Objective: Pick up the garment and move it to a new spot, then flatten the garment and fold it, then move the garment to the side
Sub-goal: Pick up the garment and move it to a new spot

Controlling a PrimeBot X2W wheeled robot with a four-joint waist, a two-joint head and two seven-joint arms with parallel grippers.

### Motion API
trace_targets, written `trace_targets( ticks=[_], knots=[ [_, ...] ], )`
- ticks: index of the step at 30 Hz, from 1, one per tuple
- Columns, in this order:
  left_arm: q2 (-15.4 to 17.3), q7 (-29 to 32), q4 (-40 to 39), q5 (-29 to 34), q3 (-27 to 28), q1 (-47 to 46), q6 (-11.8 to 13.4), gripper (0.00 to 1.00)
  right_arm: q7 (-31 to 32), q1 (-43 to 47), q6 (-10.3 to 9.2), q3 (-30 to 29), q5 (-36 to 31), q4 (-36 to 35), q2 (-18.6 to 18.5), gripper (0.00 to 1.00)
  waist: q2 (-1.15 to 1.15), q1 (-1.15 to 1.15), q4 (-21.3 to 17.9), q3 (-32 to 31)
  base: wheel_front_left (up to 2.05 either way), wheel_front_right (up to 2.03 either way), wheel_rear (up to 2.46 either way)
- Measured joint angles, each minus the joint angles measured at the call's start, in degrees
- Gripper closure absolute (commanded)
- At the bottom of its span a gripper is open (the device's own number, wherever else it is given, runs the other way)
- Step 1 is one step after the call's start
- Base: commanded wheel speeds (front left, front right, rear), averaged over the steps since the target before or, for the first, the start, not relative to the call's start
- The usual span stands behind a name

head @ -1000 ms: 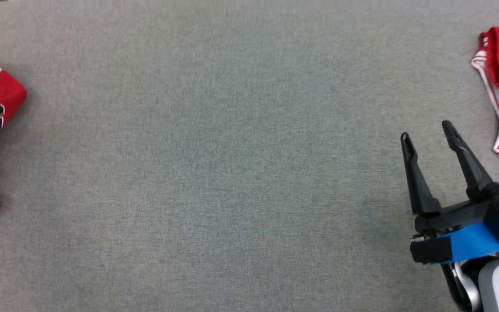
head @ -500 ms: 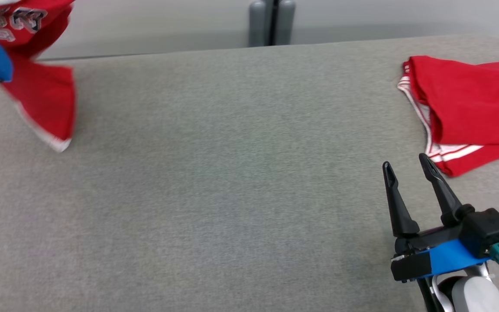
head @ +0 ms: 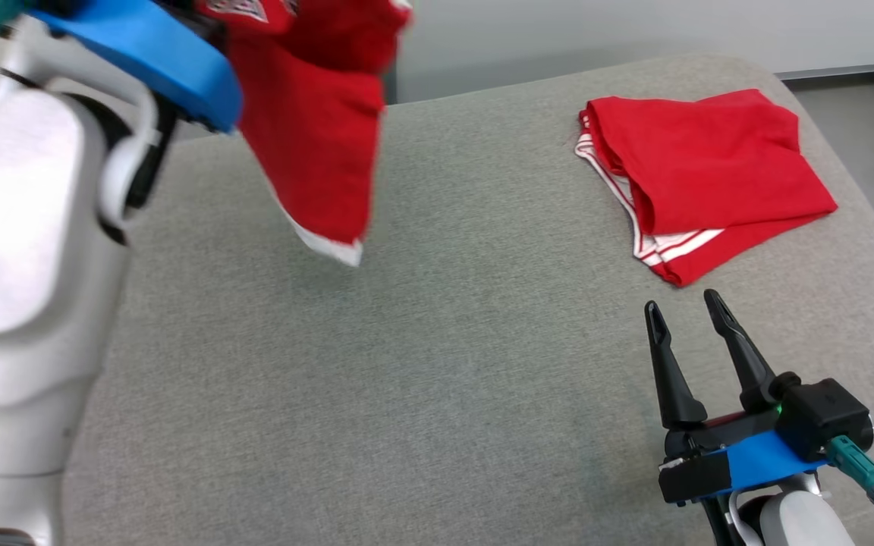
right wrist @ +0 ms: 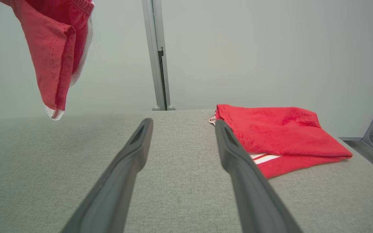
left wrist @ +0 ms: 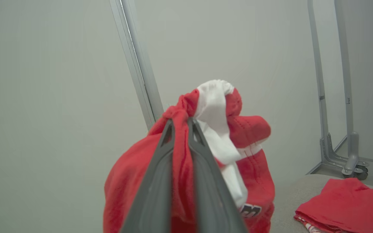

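Observation:
A red garment (head: 315,136) with white trim and a printed number hangs in the air above the left part of the grey table (head: 444,364), its lower hem well clear of the surface. My left gripper (left wrist: 180,121) is shut on a bunched fold of the garment (left wrist: 251,129); in the head view the arm's blue wrist mount (head: 149,53) sits at the top left. My right gripper (head: 681,302) is open and holds nothing, low over the table's front right. From the right wrist, the right gripper (right wrist: 183,122) points across the table, and the garment (right wrist: 57,48) hangs at the upper left.
A second red garment (head: 710,167) with white stripes lies folded at the table's far right, just beyond my right fingers (right wrist: 238,161). The table's right edge curves off near it. A grey post (right wrist: 155,55) stands behind the table, and a wheeled stand base (left wrist: 351,165) is on the floor.
The head camera has swung, shifting the whole picture. The garment went from lying at the table's left to hanging from my raised left gripper. My right gripper stayed open.

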Motion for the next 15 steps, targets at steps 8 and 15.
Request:
trace_targets(
  ticks=[8, 15],
  knots=[
    [-3.79, -1.13, 0.12, -0.65, -4.24, 8.54, 0.53, 1.0, -0.81, -0.44, 0.0, 0.53, 0.93, 1.8, 0.16, 0.0, 0.0, 0.0, -1.6, -0.56, 0.0, 0.0, 0.0],
    [-6.7, -5.48, 4.56, -2.12, -7.09, 19.13, 1.63, 1.0, -1.04, -0.44, 0.0, 0.73, 1.48, 2.82, 0.21, 0.0, 0.0, 0.0, -1.0, -1.11, 0.0, 0.0, 0.0]
  ],
)
